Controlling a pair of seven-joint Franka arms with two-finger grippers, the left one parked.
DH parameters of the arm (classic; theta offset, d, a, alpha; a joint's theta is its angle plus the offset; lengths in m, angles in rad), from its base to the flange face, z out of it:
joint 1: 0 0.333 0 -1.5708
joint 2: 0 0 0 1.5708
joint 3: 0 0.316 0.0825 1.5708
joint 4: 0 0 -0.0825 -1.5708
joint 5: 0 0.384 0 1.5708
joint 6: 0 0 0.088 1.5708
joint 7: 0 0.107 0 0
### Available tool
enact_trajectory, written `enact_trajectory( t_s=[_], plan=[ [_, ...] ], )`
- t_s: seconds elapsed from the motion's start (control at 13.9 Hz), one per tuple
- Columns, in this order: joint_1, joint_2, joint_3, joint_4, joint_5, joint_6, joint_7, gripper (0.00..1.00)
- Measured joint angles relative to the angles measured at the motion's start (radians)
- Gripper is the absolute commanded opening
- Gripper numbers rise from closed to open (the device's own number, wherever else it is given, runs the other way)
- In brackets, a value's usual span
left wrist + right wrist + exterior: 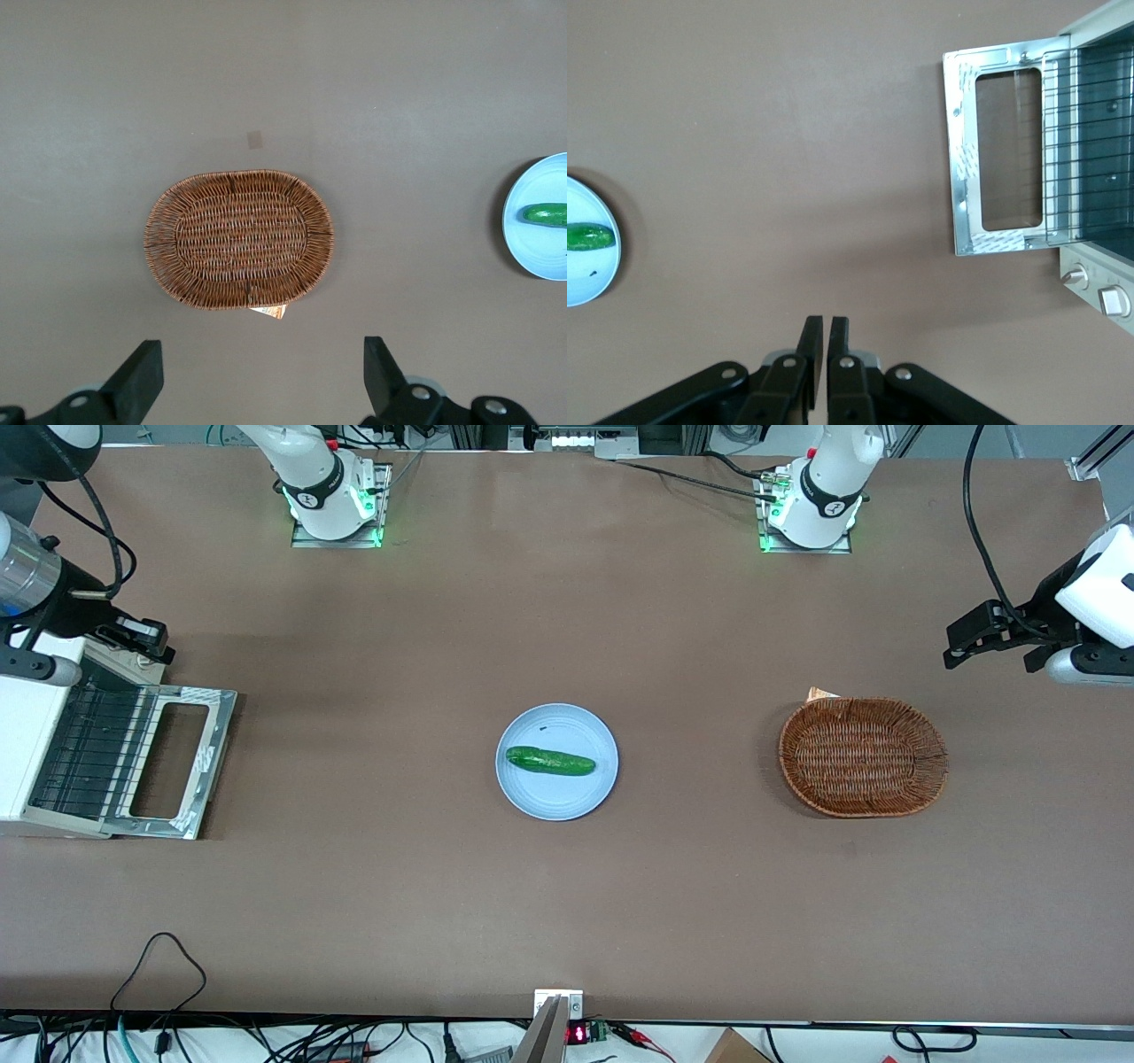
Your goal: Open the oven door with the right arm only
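A brown tabletop (567,903) seen from the front, with a small white toaster oven (31,757) at the working arm's end. The oven door (173,762) is folded all the way down, lying flat on the tabletop in front of the oven — a silver-grey frame around a clear glass window. The black wire rack (89,753) shows in the open mouth of the oven and reaches out partly over the door.

The right arm (40,589) hangs above the oven's end farther from the front camera. Its black hand (825,341) holds nothing; in the right wrist view the two fingers (811,341) are pressed nearly together, with only a thin slit between them. The hand is well apart from the door.

Near the middle of the tabletop sits a pale blue plate (556,793) with a green cucumber (550,761) lying across it. Toward the parked arm's end rests an oval wicker basket (863,756) — a small paper tag (820,693) peeks out from under its rim.
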Motion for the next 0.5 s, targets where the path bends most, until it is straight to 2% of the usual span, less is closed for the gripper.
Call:
enact_trajectory(
  t_s=[0.07, 0.5],
  plan=[
    [0.003, 0.000, 0.000, 0.000, 0.000, -0.009, 0.000, 0.99],
    [0.014, 0.000, 0.000, 0.000, -0.010, -0.010, -0.022, 0.99]
  ],
)
